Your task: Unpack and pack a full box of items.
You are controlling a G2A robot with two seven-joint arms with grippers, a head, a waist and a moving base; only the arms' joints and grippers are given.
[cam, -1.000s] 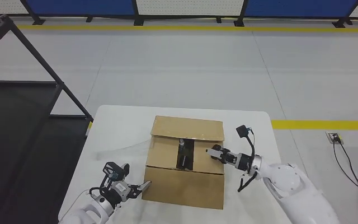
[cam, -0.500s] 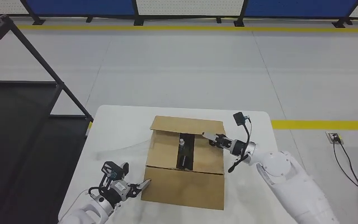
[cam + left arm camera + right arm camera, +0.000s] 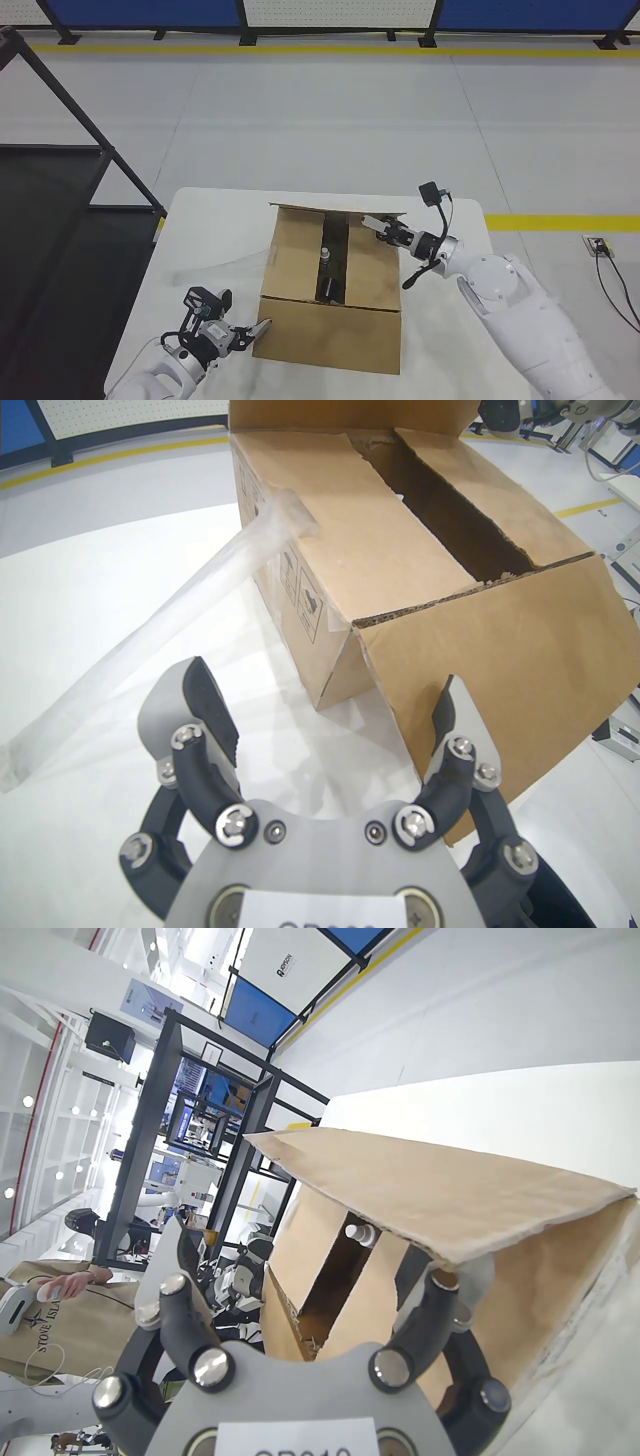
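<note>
Operator: Position of the box (image 3: 330, 300) first, and who sits closest to what?

Observer: Brown corrugated carton in the middle of the white surface (image 3: 200, 220). The gap between its two side flaps runs from the robot's side to the far side. The far flap (image 3: 440, 1193) is tipped up, and its free edge lies across one finger of the right end effector (image 3: 310, 1253). Those fingers are spread wide and clamp nothing. The flap's hinge runs left to right along the far wall, so I'd judge it has to swing away from the robot. The right arm is plainly the nearer one.

Operator: Left side?

Observer: The left end effector (image 3: 325, 674) is released too. It hovers low, just beside the box's near left corner, where the near flap (image 3: 500, 680) hangs folded down the front.

Operator: Materials?

Observer: The flaps are thin, stiff board with ragged, torn edges. The side flaps lie flat, with a dark slot between them. A bottle (image 3: 361, 1234) with a white cap stands upright in that slot. A strip of cloudy clear tape (image 3: 165, 610) trails from the box's left wall down to the surface. It looks limp and probably sticky, so it might snag.
</note>
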